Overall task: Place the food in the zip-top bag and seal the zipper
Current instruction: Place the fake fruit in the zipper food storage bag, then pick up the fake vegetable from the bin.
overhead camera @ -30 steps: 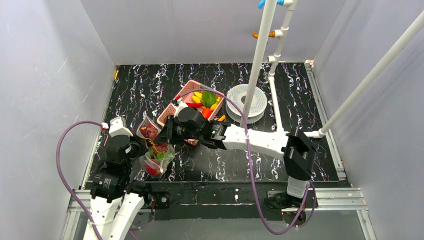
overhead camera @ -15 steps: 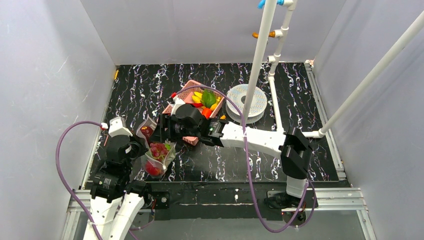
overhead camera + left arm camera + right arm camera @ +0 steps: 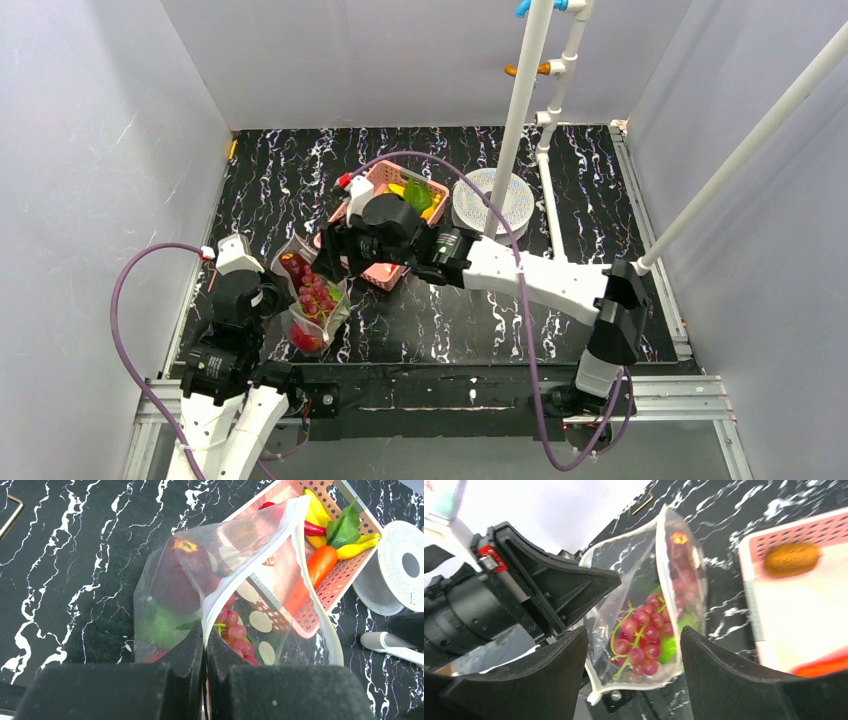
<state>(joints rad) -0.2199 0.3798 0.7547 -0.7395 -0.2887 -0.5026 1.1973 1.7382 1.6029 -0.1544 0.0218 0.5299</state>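
While the left claw (image 3: pixel 205 636) pinches its rim, the clear white-dotted plastic zip-top bag (image 3: pixel 220 565) gapes, reddish toy grapes (image 3: pixel 640 639) inside; right claw (image 3: pixel 634 636) spread.

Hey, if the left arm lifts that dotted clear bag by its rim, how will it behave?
Probably floppy: the zip-top bag creases and sags around the left gripper pinching its rim. Likely bottom-heavy, since grapes and a red apple lie inside. Its open mouth may well fold shut.
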